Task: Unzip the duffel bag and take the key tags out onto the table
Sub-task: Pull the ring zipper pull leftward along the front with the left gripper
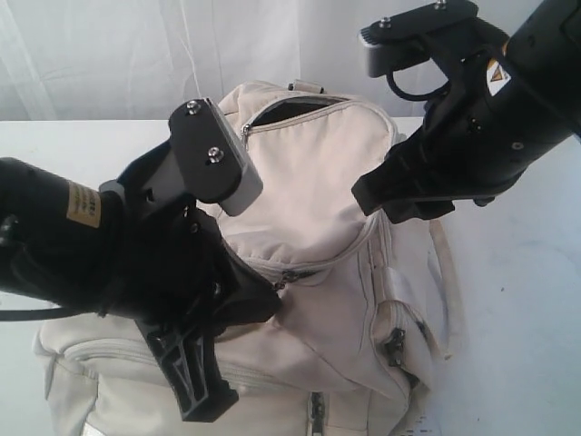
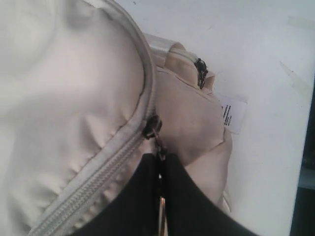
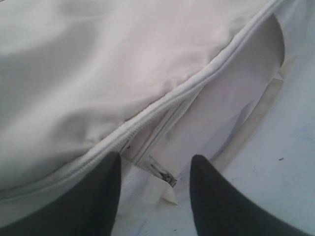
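The cream duffel bag [image 1: 318,182] lies on the white table [image 1: 517,300]. Its far top pocket [image 1: 292,107] gapes and shows dark lining. My left gripper [image 1: 270,294] [image 2: 161,156] is shut on the zip pull [image 2: 158,142] of the long curved zip, just below the dark slider [image 2: 151,127]. My right gripper [image 1: 386,195] [image 3: 153,160] hangs part shut over the bag's right end, its fingers either side of a pale strap end and a small metal zip pull [image 3: 166,176], touching neither. The key tags are out of view.
A side pocket with a black zip pull [image 1: 396,345] [image 2: 200,72] bulges at the bag's near right corner. A white paper label [image 2: 233,114] sticks out beside it. A pale webbing strap [image 1: 447,272] trails onto the table.
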Controlling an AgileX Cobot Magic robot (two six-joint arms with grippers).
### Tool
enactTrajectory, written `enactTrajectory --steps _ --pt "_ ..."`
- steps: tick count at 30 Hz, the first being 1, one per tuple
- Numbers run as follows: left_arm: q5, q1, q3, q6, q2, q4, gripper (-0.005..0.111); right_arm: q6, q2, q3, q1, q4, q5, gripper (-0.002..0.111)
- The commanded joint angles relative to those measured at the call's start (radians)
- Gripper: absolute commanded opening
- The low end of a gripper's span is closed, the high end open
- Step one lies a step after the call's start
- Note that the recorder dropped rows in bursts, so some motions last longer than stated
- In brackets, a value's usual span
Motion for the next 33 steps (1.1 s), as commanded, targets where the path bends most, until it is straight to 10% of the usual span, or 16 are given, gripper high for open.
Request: enactTrajectory --steps 1,33 --pt "0.06 -0.004 0.008 -0.005 -0.013 0.044 0.0 0.003 -0.004 0.005 0.0 -0.008 -0.002 0.042" --pt "0.322 -0.004 -0.037 -0.312 -0.116 0.491 0.0 0.003 -0.004 0.005 0.0 -0.008 -0.002 0.042"
